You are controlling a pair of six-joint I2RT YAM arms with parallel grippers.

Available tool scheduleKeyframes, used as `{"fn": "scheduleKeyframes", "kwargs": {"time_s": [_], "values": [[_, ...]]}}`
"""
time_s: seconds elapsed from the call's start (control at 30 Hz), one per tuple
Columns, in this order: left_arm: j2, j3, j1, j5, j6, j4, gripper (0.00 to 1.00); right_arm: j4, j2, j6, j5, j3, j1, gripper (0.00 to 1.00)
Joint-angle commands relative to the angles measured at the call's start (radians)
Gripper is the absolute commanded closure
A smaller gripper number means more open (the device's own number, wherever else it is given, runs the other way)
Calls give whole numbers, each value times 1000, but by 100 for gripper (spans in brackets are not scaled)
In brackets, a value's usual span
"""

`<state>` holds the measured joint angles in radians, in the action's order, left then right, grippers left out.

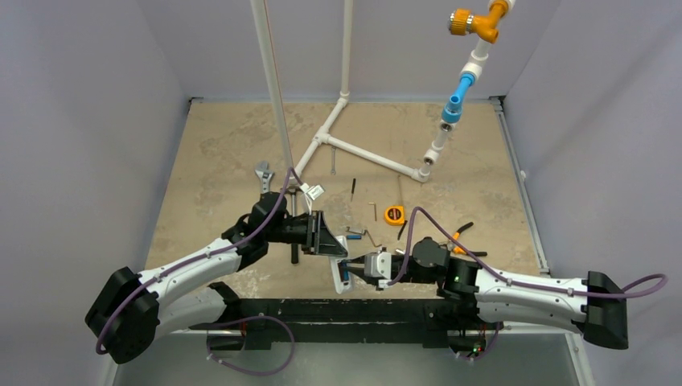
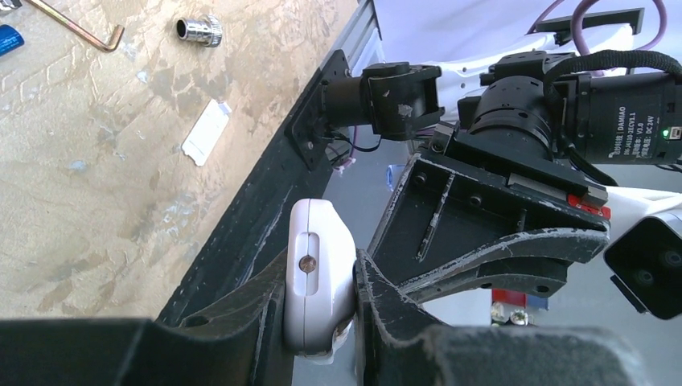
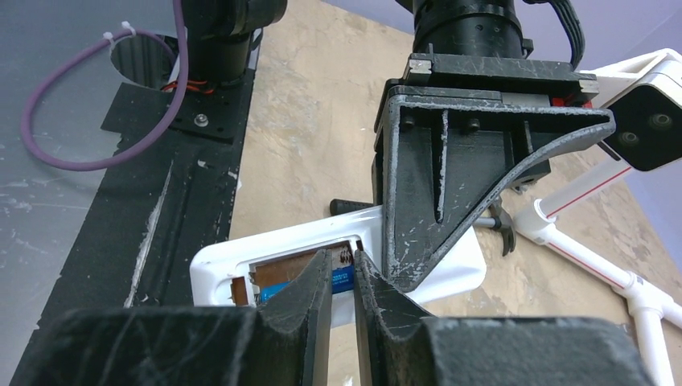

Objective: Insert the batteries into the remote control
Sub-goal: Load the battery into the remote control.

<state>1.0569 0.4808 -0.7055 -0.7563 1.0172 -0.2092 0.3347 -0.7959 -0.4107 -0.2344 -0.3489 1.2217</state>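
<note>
My left gripper (image 1: 331,245) is shut on one end of the white remote control (image 1: 341,277) and holds it at the table's near edge, battery recess toward my right gripper. In the left wrist view its fingers (image 2: 386,297) clamp the remote (image 2: 322,257). My right gripper (image 3: 342,265) is almost shut, its tips in the open recess of the remote (image 3: 273,245), against a blue battery (image 3: 341,279) lying there. A second blue battery (image 2: 6,38) lies on the table, also in the top view (image 1: 354,237).
The flat grey-white cover piece (image 2: 206,133), a stubby silver cylinder (image 2: 199,30) and a hex key (image 2: 80,28) lie on the table. An orange tape measure (image 1: 394,215), a wrench (image 1: 263,175) and white pipework (image 1: 362,153) lie farther back. The black base rail (image 1: 338,310) runs under the grippers.
</note>
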Motion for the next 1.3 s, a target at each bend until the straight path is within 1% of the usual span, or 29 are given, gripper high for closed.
{"fn": "scheduleKeyframes", "kwargs": {"time_s": [0.0, 0.43, 0.63, 0.7, 0.77, 0.8, 0.87, 0.93, 1.0, 1.07, 1.13, 1.2, 1.23, 1.27], "values": [[-20, 32, 4, -43, 62, -141, 100, -134, 10, 59, -21, 53, -1, 88], [-22, 32, 4, -47, 63, -147, 100, -162, -17, 78, -1, 50, -1, 88], [-38, 36, 5, -20, -4, -66, 100, -165, 74, 109, 31, 53, 0, 87], [-62, 42, 6, -10, -34, -14, 100, -126, 128, 146, 38, 73, -1, 85], [-99, 51, 7, 14, -67, 58, 100, -45, 188, 215, 127, 114, -1, 78], [-121, 54, 8, 31, -85, 93, 100, 4, 218, 259, 188, 134, 0, 72], [-155, 59, 17, 59, -112, 155, 100, 27, 269, 318, 315, 150, -3, 64], [-176, 58, 41, 63, -120, 190, 100, -19, 288, 343, 409, 138, -18, 61], [-196, 48, 83, 47, -119, 206, 100, -105, 257, 366, 471, 93, -60, 60], [-219, 33, 133, 23, -113, 207, 100, -164, 192, 387, 411, 52, -127, 59], [-241, 22, 179, 1, -111, 208, 100, -199, 71, 394, 312, 9, -189, 57], [-257, 23, 207, -11, -118, 256, 100, -216, -44, 374, 210, -41, -239, 54], [-263, 23, 214, -14, -121, 264, 100, -209, -93, 365, 148, -64, -267, 53], [-266, 23, 216, -13, -122, 270, 100, -188, -141, 353, 54, -79, -300, 52]]}}
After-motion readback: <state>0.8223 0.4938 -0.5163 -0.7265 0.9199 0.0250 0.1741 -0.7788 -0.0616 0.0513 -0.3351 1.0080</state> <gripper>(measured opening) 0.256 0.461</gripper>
